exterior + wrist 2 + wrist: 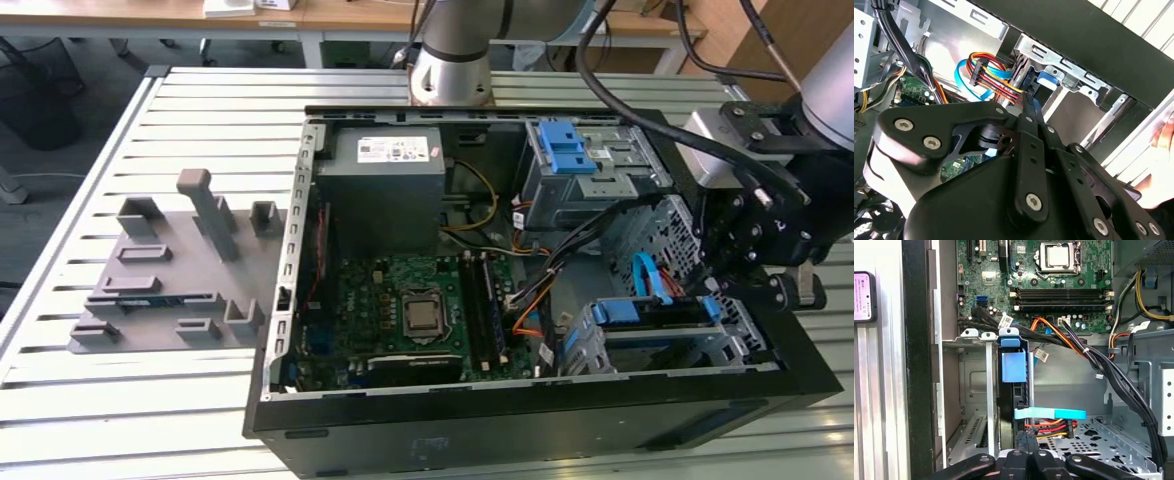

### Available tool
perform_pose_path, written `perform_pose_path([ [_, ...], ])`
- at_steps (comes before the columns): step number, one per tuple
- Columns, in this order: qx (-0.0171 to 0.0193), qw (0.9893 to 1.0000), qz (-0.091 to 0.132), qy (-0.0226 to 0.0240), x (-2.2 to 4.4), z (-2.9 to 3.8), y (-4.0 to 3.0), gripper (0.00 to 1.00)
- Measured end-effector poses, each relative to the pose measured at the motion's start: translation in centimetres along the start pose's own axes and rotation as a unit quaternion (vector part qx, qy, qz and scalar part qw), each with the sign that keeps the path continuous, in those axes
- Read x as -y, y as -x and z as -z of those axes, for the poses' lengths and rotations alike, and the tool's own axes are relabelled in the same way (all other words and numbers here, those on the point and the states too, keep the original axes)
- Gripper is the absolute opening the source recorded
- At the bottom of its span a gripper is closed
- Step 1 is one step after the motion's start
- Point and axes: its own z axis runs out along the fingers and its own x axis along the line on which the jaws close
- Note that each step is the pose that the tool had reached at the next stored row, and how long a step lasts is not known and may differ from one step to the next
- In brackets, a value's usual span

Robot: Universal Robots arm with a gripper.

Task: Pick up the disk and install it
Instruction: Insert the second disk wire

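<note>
The open computer case lies on the slatted table, its motherboard toward seven o'clock in the exterior view. The disk sits edge-up in the drive cage at the case's four o'clock corner. My claw hangs at the case's three o'clock edge, near that cage, and I cannot tell how wide it stands or whether it holds anything.

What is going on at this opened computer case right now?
A robot arm is working inside an open black desktop computer case that lies on a slatted metal table. Its black gripper is down at the drive bay on the exterior view's right. A blue-framed hard disk stands on edge in a slot of the grey metal drive cage, just ahead of the gripper in the first wrist view. The green motherboard lies exposed nearby.
</note>
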Motion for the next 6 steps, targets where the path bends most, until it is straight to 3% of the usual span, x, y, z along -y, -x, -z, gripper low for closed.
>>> perform_pose_path([
  [6, 0.0002, 1.0000, 0.000, 0.0000, 0.00, 0.00, 0.00, 0.11],
])
